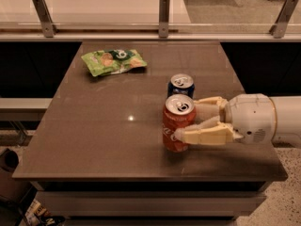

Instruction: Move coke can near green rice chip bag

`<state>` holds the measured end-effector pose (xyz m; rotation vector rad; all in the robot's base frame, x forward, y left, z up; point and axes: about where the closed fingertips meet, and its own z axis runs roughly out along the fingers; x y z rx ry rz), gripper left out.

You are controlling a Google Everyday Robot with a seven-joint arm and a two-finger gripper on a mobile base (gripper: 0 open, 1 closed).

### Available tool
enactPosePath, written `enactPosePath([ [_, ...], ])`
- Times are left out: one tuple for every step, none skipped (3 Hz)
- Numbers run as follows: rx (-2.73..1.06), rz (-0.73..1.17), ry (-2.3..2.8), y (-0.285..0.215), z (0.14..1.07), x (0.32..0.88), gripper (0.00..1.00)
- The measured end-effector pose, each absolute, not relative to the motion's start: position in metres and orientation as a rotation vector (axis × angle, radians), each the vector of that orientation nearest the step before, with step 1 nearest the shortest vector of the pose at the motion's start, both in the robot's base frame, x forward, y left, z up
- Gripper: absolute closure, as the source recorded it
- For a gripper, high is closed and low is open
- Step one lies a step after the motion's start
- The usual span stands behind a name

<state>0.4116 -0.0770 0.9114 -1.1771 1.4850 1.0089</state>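
Note:
The coke can (pixel 177 126), red-orange with a silver top, is held between the two cream fingers (pixel 207 135) of my gripper (pixel 189 120), which reaches in from the right. The gripper is shut on the can and holds it upright, slightly above the table at the front right. The green rice chip bag (pixel 113 61) lies flat at the table's far left, well apart from the can.
A dark blue can (pixel 181 85) stands right behind the coke can, partly covered by it. The brown table (pixel 94 126) ends in a front edge below the gripper. A railing with metal posts (pixel 163 14) runs along the back.

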Motion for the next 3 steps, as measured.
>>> enactPosePath([
  [-1.203, 0.974, 1.479, -0.090, 0.933, 0.433, 1.00],
  [-1.233, 0.941, 1.469, -0.105, 0.962, 0.444, 1.00],
  [-1.212, 0.932, 1.467, -0.125, 0.989, 0.442, 1.00],
])
